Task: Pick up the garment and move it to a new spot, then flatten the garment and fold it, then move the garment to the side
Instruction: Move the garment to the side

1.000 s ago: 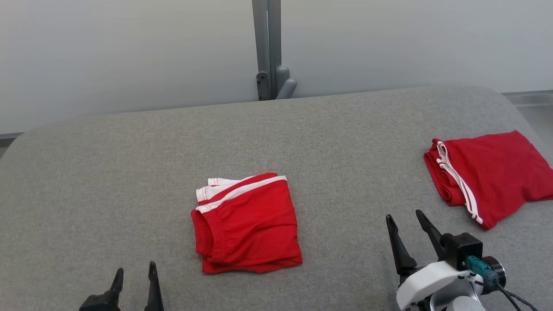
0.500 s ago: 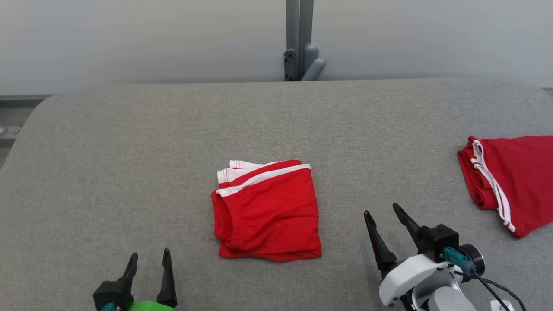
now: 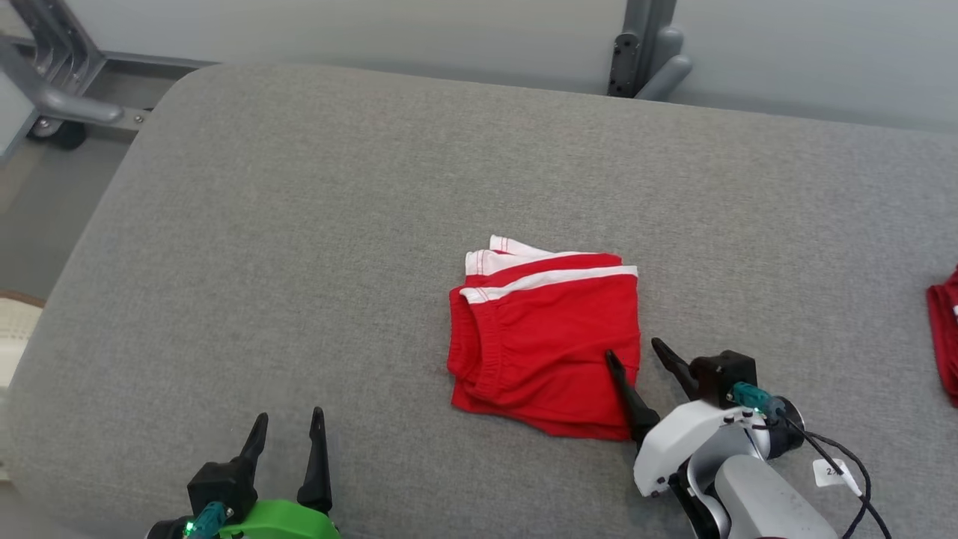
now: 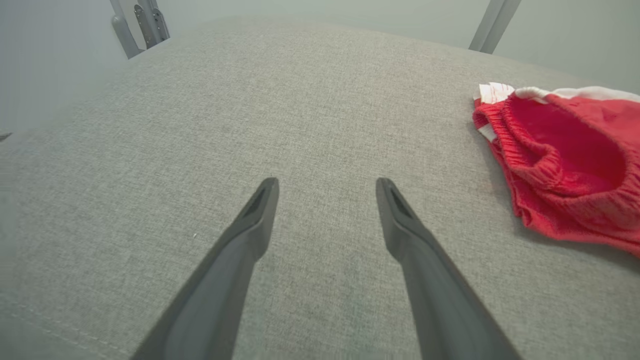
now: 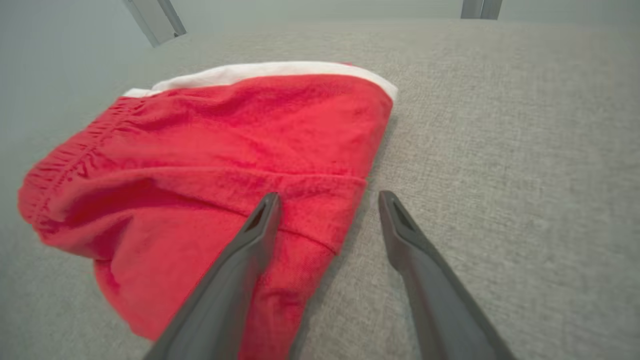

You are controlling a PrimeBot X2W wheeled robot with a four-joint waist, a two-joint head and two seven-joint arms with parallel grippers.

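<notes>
Grey table (image 3: pixel 299 224) — right tool (image 3: pixel 633 348), fingers apart, straddles right edge of folded garment (image 3: pixel 546 337).

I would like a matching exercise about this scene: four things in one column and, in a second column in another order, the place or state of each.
Column A
1. left gripper
2. right gripper
3. folded red garment
4. second red garment

Column B
a. cut off at the right edge of the head view
b. jaws open, over the bare grey surface, apart from both garments
c. in the middle of the grey surface, white bands on its far side
d. jaws open, one on each side of the folded garment's right edge

Pairs: 1-b, 2-d, 3-c, 4-a
</notes>
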